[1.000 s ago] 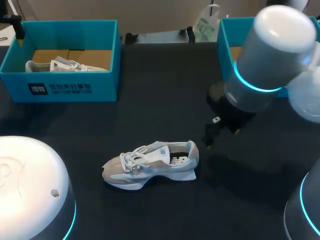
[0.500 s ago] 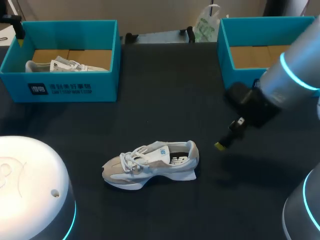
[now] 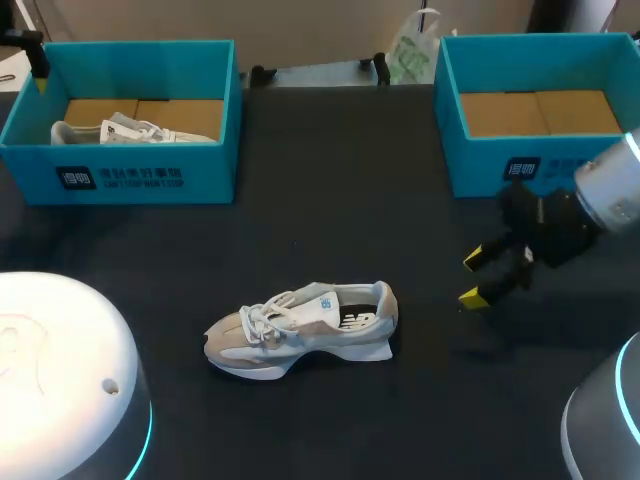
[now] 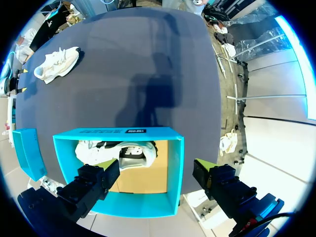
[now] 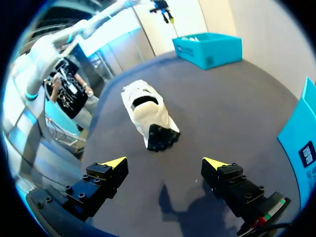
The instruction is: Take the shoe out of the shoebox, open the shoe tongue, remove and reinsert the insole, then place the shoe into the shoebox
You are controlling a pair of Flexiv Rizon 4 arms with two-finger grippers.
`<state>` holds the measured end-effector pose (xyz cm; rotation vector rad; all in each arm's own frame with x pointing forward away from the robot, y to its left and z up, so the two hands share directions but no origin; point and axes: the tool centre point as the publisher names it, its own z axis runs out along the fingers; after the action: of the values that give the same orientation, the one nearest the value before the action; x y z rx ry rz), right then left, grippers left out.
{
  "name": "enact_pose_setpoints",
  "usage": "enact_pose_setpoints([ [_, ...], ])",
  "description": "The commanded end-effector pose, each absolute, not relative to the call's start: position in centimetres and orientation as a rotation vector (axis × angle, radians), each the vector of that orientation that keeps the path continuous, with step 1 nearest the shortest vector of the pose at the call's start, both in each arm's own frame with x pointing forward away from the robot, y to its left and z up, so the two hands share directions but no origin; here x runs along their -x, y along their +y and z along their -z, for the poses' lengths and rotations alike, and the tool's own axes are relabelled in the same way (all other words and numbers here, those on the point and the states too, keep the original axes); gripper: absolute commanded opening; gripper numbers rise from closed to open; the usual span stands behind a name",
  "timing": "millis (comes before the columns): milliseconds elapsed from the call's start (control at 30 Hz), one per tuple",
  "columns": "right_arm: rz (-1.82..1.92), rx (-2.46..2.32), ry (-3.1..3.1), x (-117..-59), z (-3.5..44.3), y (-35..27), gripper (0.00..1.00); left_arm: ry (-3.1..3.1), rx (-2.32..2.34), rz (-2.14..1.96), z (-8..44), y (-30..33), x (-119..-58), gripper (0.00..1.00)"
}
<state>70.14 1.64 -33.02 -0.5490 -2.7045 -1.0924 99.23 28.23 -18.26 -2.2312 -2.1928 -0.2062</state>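
- The shoe [image 3: 300,325] stands on its sole on the dark table [image 3: 330,180], out of any box. So the first step looks done. Its toe points to 9 o'clock and its heel to 3 o'clock.
- The open top of the shoe faces up, and the dark insole [image 3: 357,318] shows inside. I think that makes the tongue [image 3: 318,303] and the insole easy to reach from above.
- The right gripper [image 3: 472,278] is at 3 o'clock from the shoe, near it but not touching. Its fingers are spread wide and hold nothing. It faces the heel, maybe so it can come in and take the shoe from the back.
- The right box [image 3: 470,160] is at 1 o'clock from the shoe. Only its brown floor shows, so the shoe may go back there.
- The left box [image 3: 210,170] is at 10 o'clock, with another shoe [image 3: 130,130] lying in it.
- The left gripper [image 4: 153,170] hangs over the left box. Its fingers are wide and hold nothing. It is well apart from the shoe on the table, so it seems to wait out of the way.
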Motion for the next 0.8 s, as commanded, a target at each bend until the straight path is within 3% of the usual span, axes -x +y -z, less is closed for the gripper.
enact_pose_setpoints([
  [33, 1.574, 0.609, -2.584, -69.2, 33.4, 1.8, 1.0, -2.192, 2.231, 0.211, 18.3, 28.2, -99.2, 1.0],
  [800, 1.551, 0.634, -2.664, -68.1, 34.4, 1.3, 1.0, -2.192, 2.231, 0.211, 18.3, 28.2, -99.2, 1.0],
])
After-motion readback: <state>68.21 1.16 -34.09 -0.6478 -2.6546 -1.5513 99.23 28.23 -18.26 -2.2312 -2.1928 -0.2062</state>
